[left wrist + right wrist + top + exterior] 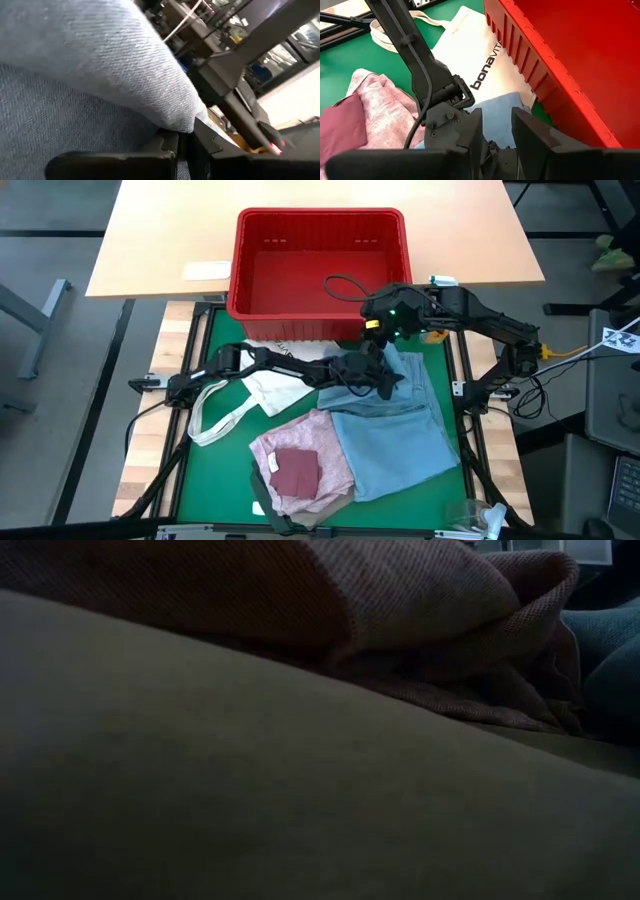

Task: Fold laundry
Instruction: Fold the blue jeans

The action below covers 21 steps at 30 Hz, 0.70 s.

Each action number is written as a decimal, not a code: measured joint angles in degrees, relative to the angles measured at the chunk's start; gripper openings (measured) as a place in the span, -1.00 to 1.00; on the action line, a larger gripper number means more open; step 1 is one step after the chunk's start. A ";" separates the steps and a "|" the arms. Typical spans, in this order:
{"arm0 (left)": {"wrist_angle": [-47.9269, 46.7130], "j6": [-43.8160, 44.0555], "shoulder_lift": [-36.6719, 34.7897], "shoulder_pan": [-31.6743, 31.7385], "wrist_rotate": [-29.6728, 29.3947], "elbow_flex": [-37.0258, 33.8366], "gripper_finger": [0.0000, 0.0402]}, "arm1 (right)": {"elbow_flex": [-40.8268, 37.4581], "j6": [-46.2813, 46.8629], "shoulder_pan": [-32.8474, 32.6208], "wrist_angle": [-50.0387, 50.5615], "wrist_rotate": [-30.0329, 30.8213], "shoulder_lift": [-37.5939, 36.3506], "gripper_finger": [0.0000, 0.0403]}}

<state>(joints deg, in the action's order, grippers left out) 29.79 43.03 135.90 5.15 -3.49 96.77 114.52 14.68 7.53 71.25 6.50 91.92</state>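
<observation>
**Ana:** High view first: how much room was there on the mat?

**Ben:** Little. The red basket sat across the far edge of the green mat, and the white tote bag lay just in front of it on the left. The light blue jeans covered the right half, reaching close to the mat's right rim. The mottled pink top lay beside them toward the near edge, a dark red patch on it. Bare green showed mostly along the left side.

**Ana:** And the grippers?

**Ben:** Left gripper had reached across to the jeans' far end, jaws clenched on a fold of denim; the left wrist view showed the cloth bunched right over its fingers. Right gripper hovered just beyond, near the basket's front wall. Its fingers stood apart over the denim, gripping nothing I could see.

**Ana:** Anything hidden?

**Ben:** Low view was almost blocked by dim beige fabric pressed to the lens, with pink knit behind. From above, that beige barely peeked out under the pink top's near edge.

**Ana:** Anything only one view gave?

**Ben:** The tote's black lettering, readable only from the right wrist.
</observation>
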 joint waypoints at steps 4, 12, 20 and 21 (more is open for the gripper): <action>0.56 0.02 0.79 -0.02 -1.64 0.00 -0.94 | 0.00 0.00 0.00 -0.07 -0.01 0.02 -0.47; 3.55 -0.16 0.79 -1.59 -4.45 0.00 -0.94 | 0.00 0.00 0.00 -0.12 -0.02 0.02 -0.47; 6.78 -6.75 0.79 -2.64 -8.82 0.00 -0.94 | -0.02 0.00 0.00 -0.13 -0.02 0.02 -0.47; 7.08 -6.73 0.79 -2.59 -8.92 0.00 -0.94 | -0.02 0.00 0.00 -0.12 -0.02 0.02 -0.47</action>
<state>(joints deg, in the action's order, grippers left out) 36.87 36.29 136.68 2.55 -12.41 96.77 114.50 14.68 7.53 71.13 6.48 91.94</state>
